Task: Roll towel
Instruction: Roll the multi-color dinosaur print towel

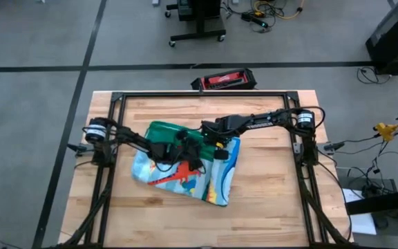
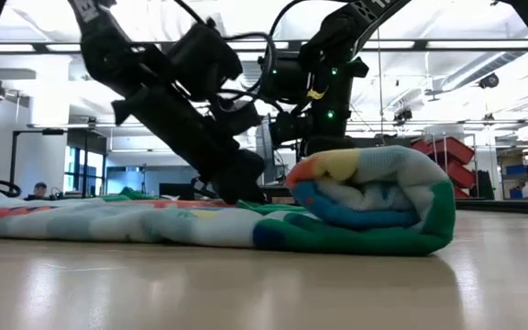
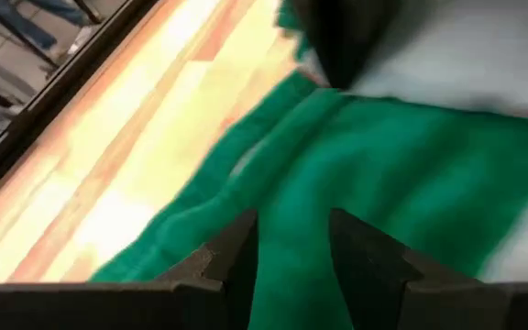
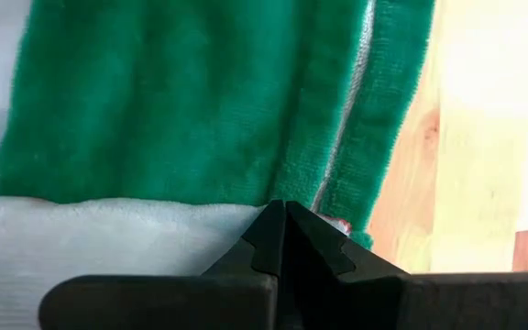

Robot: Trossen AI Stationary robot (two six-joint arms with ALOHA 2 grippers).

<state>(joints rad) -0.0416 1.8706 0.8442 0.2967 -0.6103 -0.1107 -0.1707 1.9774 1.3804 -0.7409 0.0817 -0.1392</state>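
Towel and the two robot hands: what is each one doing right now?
towel: partly rolled, a fat roll at one end, the rest lying flat on the table.
left gripper: fingers apart, green towel border between them, down on the towel.
right gripper: fingers shut together, tips at the towel's green edge.

No readable text, labels or numbers anywhere except the TROSSEN label on the right arm.
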